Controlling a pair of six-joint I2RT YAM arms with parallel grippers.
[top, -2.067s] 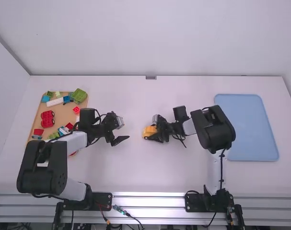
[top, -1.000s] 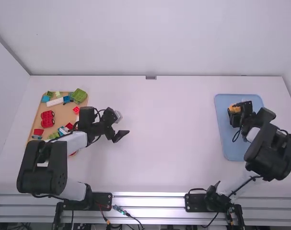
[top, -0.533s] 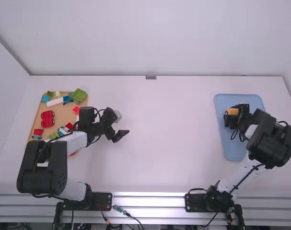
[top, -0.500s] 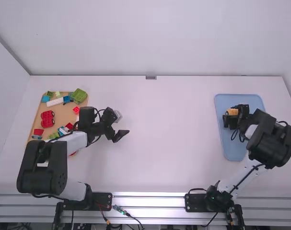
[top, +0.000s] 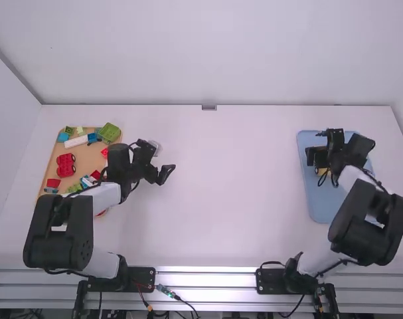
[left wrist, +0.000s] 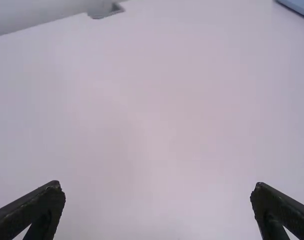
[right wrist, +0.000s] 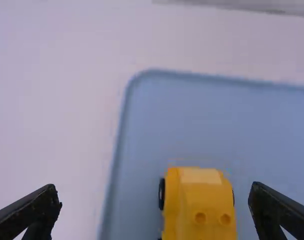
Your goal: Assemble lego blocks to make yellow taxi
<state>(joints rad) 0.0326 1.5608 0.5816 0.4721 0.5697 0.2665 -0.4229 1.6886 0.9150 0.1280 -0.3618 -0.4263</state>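
Yellow taxi: on the blue tray (top: 327, 203), toward its far left corner (right wrist: 199, 212)
Right hand: above the blue tray (top: 317, 158), fingers spread wide above the taxi without touching it, gripping nothing
Left hand: over the counter (top: 221, 219), well left of the blue tray (top: 161, 176), fingers wide apart, empty
Brown tray: well left of the blue tray (top: 88, 159), holding colored blocks (top: 110, 133)

The car (right wrist: 201, 205) is yellow with black wheels (right wrist: 162, 194); the tray (right wrist: 192, 115), plain blue.
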